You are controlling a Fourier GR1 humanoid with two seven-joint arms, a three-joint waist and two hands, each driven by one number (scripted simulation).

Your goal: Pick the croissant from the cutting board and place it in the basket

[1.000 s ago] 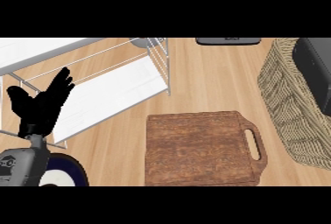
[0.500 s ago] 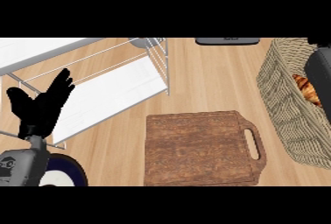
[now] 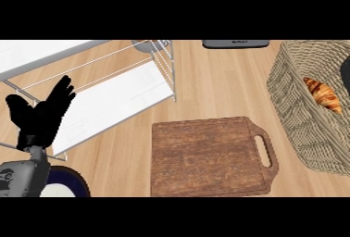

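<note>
In the head view, we see the croissant [image 3: 322, 94] lying inside the woven basket [image 3: 294, 115] at the right edge of the frame, golden-brown against the basket's inner wall. A small dark shape shows at the far right edge just above the croissant; we cannot tell whether it is the right hand, so we say nothing of that hand's fingers.

The wooden cutting board [image 3: 209, 157] sits at the lower centre of the frame, its handle slot toward the right, near the basket but apart from it. Nothing lies on the board.

At the left of the frame, the left hand [image 3: 40, 118] stands upright with its fingers straight and spread, holding nothing, in front of a white wire rack [image 3: 130, 78] that fills the upper left. Below the hand, in the lower left corner, we see the edge of a dark blue plate [image 3: 71, 185]. A dark flat object [image 3: 234, 43] lies at the top centre.
</note>
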